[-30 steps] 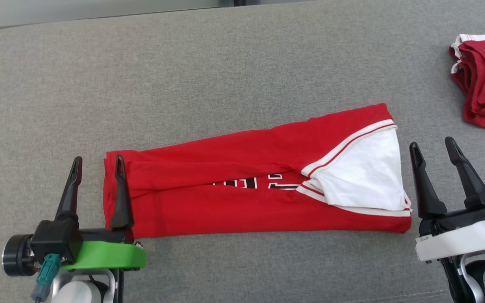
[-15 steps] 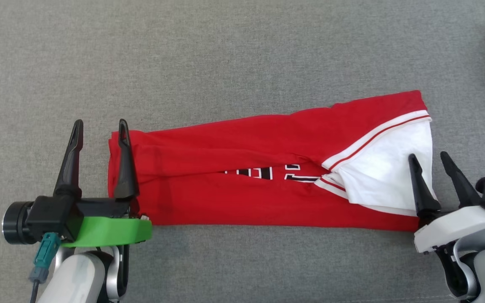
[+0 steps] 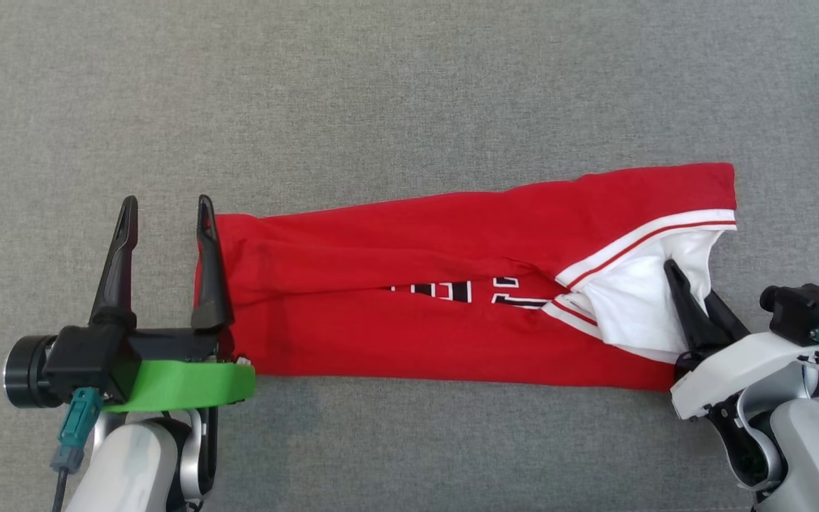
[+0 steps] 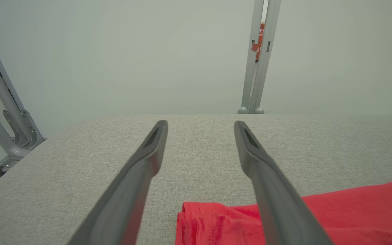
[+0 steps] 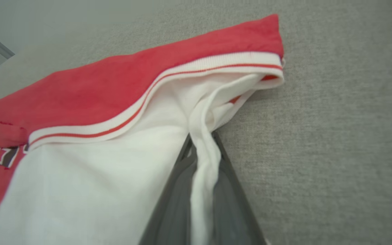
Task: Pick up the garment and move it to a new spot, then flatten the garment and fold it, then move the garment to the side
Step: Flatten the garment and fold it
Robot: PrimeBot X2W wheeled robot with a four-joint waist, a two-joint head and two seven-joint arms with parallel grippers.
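Right pincer (image 3: 689,281) has snapped from wide apart to clenched since the earlier frame, now pinching a bunched ridge of the white sleeve panel (image 3: 630,306) at the 3 o'clock end of the red jersey (image 3: 416,249). The head cam has also tipped, so the whole scene sits differently in frame. Jersey lies on the gray counter (image 3: 381,92) as a long strip, already folded lengthwise, running 9 to 3 o'clock across the middle. Left pincer (image 3: 166,203) at 8 o'clock is still released, fingers spread. Inner finger sits over the jersey's 9 o'clock edge, outer finger over bare counter. Step in hand looks like gripping the right end alone to drag the jersey to the right. To do it well, the left should stay open and clear while the right arm pulls. The right's bite looks like the top white layer only, w/ red layers beneath maybe free, so pull slowly and evenly. Right forearm comes in from 5 o'clock, wrist angled twd 11; left arm rises from 7 o'clock, fingers pointing to 12.
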